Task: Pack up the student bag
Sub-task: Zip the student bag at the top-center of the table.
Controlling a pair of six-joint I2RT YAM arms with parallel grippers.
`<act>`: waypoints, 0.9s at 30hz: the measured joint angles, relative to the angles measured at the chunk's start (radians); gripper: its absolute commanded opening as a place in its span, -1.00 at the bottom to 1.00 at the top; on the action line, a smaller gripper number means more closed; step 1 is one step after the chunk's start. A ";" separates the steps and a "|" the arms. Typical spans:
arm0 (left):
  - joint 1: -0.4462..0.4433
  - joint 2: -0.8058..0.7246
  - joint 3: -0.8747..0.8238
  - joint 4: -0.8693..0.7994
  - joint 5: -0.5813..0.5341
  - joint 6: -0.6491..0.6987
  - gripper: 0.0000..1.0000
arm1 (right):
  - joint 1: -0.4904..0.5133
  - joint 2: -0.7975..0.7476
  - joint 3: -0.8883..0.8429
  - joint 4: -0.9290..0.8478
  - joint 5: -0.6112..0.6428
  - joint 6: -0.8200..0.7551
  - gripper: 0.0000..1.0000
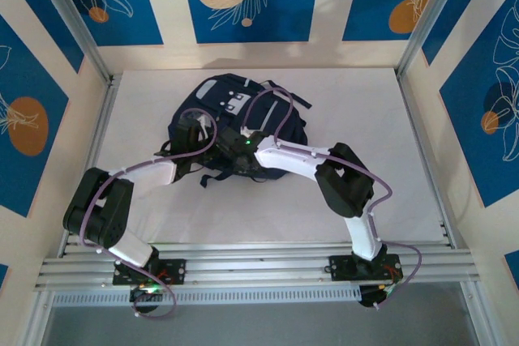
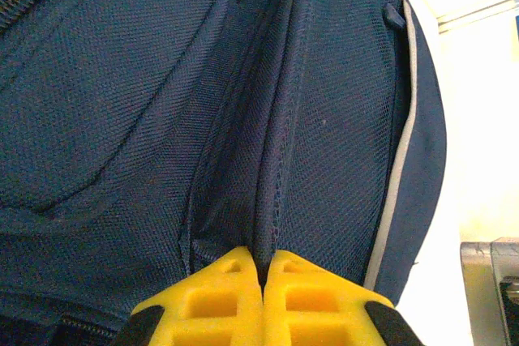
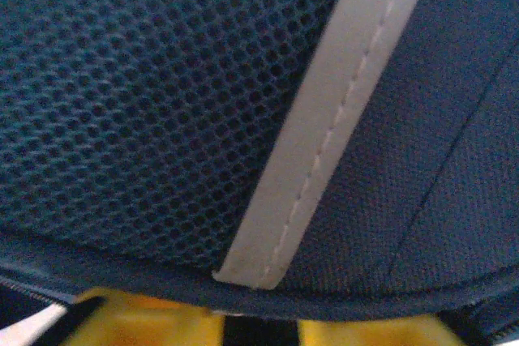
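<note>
I am looking down on a white table (image 1: 389,119), flat and matte, bordered on its left, right and near sides by aluminium rails (image 1: 259,261). One thing lies directly on it: the student bag (image 1: 212,96). It is dark navy with a light grey patch and pale stripe trim, and it sits around the middle of the surface, a little toward the far wall. A dark strap end (image 1: 204,179) trails from its near side onto the white top. White surface shows on every side of the bag.
</note>
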 measured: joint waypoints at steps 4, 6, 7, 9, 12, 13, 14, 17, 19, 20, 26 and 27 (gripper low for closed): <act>-0.002 0.000 0.000 0.010 0.000 0.000 -1.00 | -0.008 0.000 -0.002 0.002 0.011 -0.013 -0.87; -0.002 0.000 0.000 0.011 0.000 0.000 -1.00 | -0.013 0.000 -0.013 0.020 0.011 -0.035 -0.99; -0.002 0.000 0.000 0.011 0.000 0.000 -1.00 | -0.015 -0.002 -0.023 0.035 0.011 -0.048 -1.00; -0.002 0.002 0.000 0.009 0.000 0.000 -1.00 | -0.021 -0.010 -0.048 0.070 0.004 -0.080 -1.00; -0.002 0.002 0.000 0.010 0.000 0.003 -1.00 | -0.035 -0.042 -0.089 0.113 -0.032 -0.130 -1.00; -0.001 0.002 0.000 0.010 0.000 0.007 -1.00 | -0.043 -0.060 -0.106 0.128 -0.055 -0.152 -1.00; 0.000 0.003 0.000 0.009 0.000 0.011 -1.00 | -0.051 -0.073 -0.118 0.136 -0.079 -0.169 -1.00; 0.013 0.011 0.006 0.003 0.002 0.033 -1.00 | -0.094 -0.121 -0.156 0.162 -0.206 -0.234 -1.00; 0.021 0.024 0.018 -0.011 0.008 0.047 -1.00 | -0.138 -0.149 -0.176 0.169 -0.314 -0.273 -1.00; 0.023 0.029 0.022 -0.014 0.010 0.052 -1.00 | -0.159 -0.158 -0.182 0.171 -0.363 -0.289 -1.00; 0.026 0.050 0.045 -0.030 0.027 0.069 -1.00 | -0.297 -0.182 -0.237 0.183 -0.660 -0.359 -1.00; 0.027 0.051 0.048 -0.038 0.028 0.073 -1.00 | -0.312 -0.182 -0.239 0.173 -0.689 -0.371 -1.00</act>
